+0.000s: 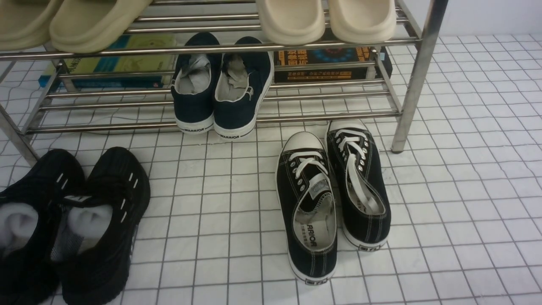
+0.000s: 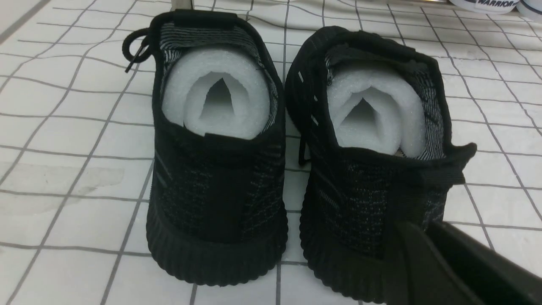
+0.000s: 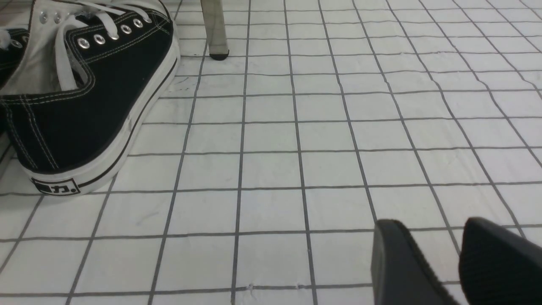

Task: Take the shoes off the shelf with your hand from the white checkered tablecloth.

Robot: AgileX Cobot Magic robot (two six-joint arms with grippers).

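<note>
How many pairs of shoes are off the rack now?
2: black knit sneakers on the tablecloth at front left, black canvas lace-ups centre-right. Others may lie outside view.

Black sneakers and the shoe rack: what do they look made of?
Black sneakers: apparently knit fabric, matte, with visible woven texture; ribbed sole looks like rubber or foam. White stuffing looks like rolled foam sheet rather than paper. Shoe rack: metal tubing, shiny, probably chromed or stainless steel, judging by its reflections.

Black sneakers [image 1: 72,224] on checkered tablecloth [image 1: 465,190]
</note>
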